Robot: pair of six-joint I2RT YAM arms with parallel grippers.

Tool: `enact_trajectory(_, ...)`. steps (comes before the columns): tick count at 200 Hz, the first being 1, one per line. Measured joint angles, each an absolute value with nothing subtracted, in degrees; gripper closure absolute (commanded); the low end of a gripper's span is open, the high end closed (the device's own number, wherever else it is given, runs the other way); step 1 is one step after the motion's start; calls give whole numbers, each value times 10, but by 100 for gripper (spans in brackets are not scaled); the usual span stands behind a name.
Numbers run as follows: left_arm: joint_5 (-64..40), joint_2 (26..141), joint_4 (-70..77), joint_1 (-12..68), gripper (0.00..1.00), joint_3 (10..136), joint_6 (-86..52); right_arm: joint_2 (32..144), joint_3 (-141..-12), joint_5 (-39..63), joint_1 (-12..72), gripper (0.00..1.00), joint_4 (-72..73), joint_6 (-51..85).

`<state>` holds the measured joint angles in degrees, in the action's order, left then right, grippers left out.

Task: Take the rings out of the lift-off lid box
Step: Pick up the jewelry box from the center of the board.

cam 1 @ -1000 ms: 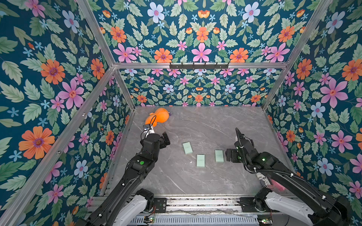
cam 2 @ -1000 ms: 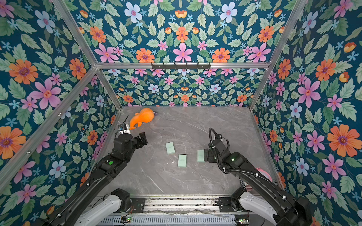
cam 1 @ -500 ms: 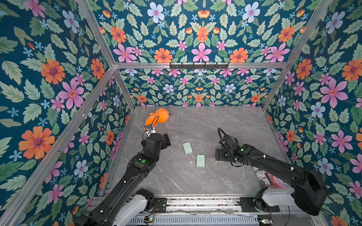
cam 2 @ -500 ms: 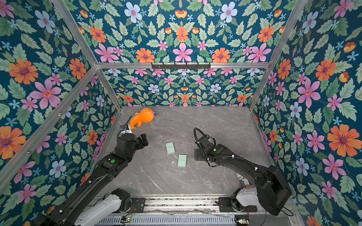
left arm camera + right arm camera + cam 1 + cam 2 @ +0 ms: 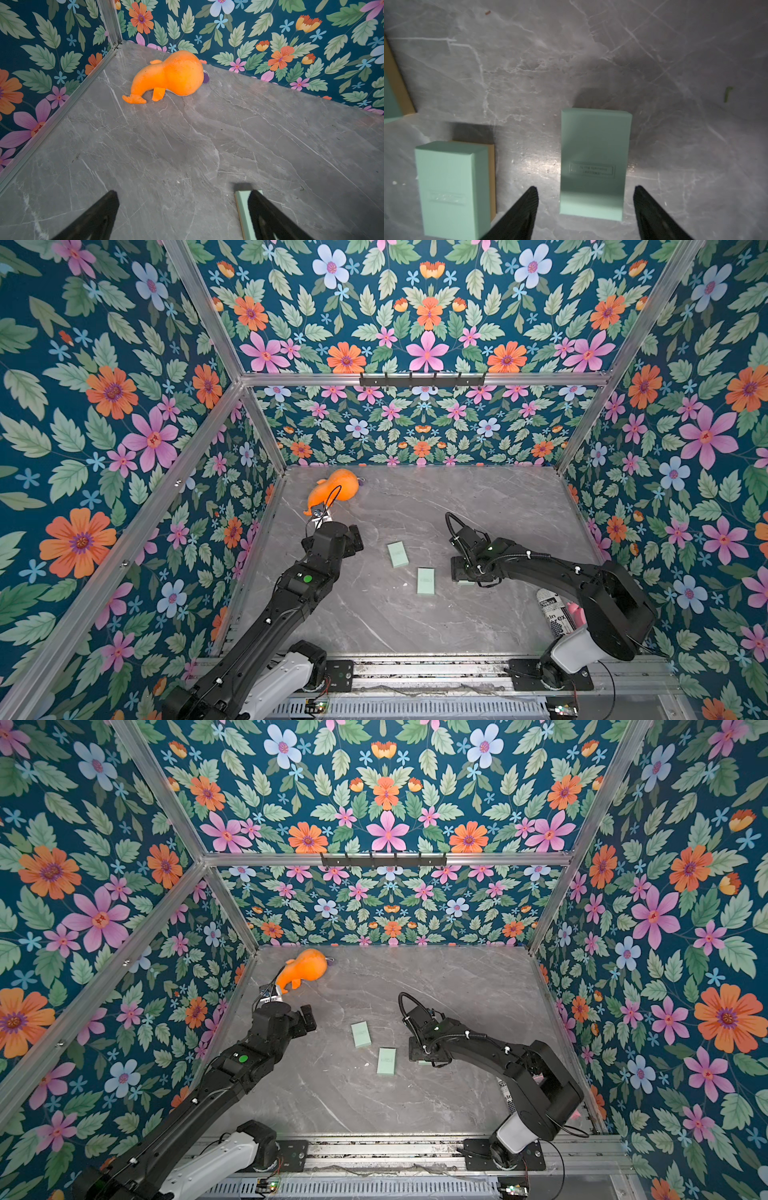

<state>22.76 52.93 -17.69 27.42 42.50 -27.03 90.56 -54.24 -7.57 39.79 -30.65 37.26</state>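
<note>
Three mint-green lidded boxes lie mid-table: one (image 5: 397, 554), one (image 5: 426, 580), and the lift-off lid box (image 5: 593, 162) under my right gripper. My right gripper (image 5: 585, 188) is open and points down. Its jaws stand either side of that box's near end, with a gap on each side. In both top views the arm covers most of this box (image 5: 424, 1061). My left gripper (image 5: 184, 192) is open and holds nothing. It hovers over bare table at the left, with a green box edge (image 5: 242, 205) beside one finger. All lids are on, so the rings are hidden.
An orange plush toy (image 5: 334, 489) lies in the far left corner, just beyond my left gripper (image 5: 353, 536). A printed tube with something pink (image 5: 552, 614) lies at the front right beside the right arm's base. Flowered walls close in three sides.
My right arm has swung in from the right and come down over the rightmost box, its jaws narrowing around it. The left arm has hardly moved.
</note>
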Motion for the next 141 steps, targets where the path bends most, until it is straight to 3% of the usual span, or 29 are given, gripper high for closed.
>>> enact_trajectory(100,227,554,-181,274,0,434,-270,967,-564,-90,393,40,-303,370)
enact_trajectory(141,227,557,-185,275,0,435,-270,975,-567,-90,392,51,-304,370)
